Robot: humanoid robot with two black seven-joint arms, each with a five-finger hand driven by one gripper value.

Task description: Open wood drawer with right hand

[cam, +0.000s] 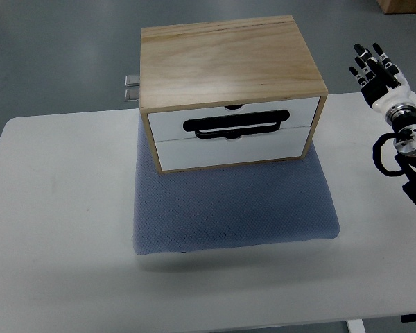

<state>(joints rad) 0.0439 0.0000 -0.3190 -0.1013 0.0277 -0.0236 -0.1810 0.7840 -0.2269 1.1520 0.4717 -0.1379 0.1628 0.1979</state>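
Sitting at the upper centre of the frame, the wood box (229, 62) rests on the far part of a blue mat (236, 208), which lies on a white table (55, 229). Its front faces the lower edge of the picture and shows two white drawers, the upper drawer (263, 113) and the lower drawer (229, 152), both shut flush. A black handle (237, 125) runs just above the seam between them. The right hand (376, 73) is at the upper right of the frame, well apart from the box and clear of it, level with the box top. Its fingers (364, 64) are spread, pointing toward the upper left, and hold nothing. The black forearm (409, 149) runs down the right edge.
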